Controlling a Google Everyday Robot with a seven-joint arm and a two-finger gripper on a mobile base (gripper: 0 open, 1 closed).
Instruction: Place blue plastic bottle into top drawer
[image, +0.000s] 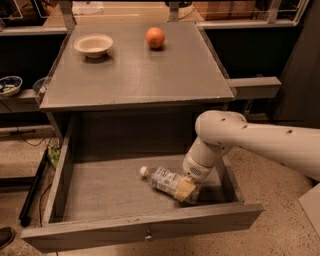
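The top drawer (150, 227) is pulled open below the grey tabletop, with a small round knob (148, 233) on its front panel. The blue plastic bottle (167, 181) lies on its side on the drawer floor, right of centre, with its white cap pointing left. My gripper (193, 181) is down inside the drawer at the bottle's base end. The white arm (260, 140) comes in from the right and hides the gripper's tip.
A cream bowl (93, 45) and an orange (155, 37) stand at the back of the tabletop (135, 75). Dark shelves hold a patterned bowl (9, 85) at the left. Cables lie on the floor at the left.
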